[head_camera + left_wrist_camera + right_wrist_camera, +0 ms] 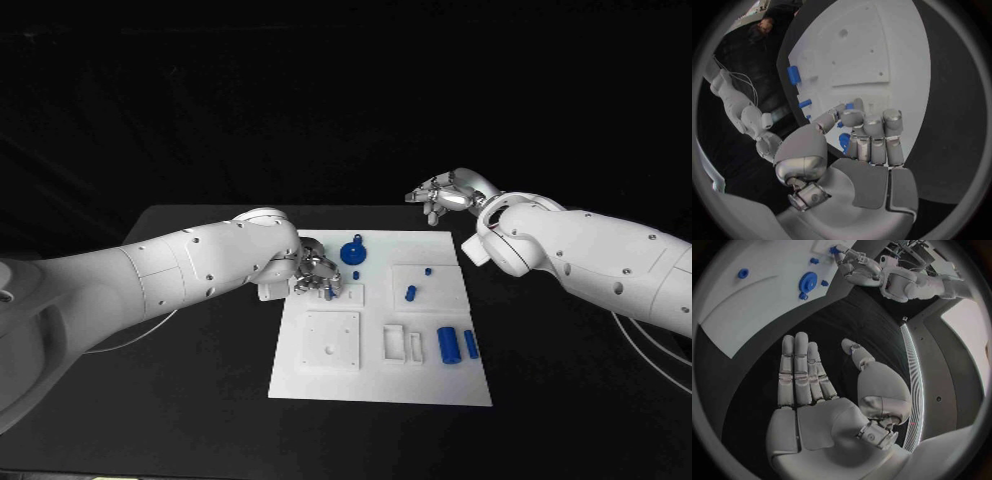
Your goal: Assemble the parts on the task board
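Note:
The white task board point(382, 375) lies in the middle of the black table. My left hand point(317, 273) hovers over its far left part with fingers curled, pinching a small blue part point(844, 142) at the fingertips. Just right of that hand lies a round blue disc point(353, 252). A short blue peg point(411, 293) stands mid-board, and two blue cylinders point(449, 344) lie side by side near the right edge. My right hand point(447, 192) floats beyond the board's far right corner, part open with fingers point(801, 365) loosely curled, holding nothing.
A square raised plate point(333, 340) with holes sits on the board's near left, beside a narrow white slot block point(394, 341). Black table surface surrounds the board on all sides. White cables trail off both arms at the table's sides.

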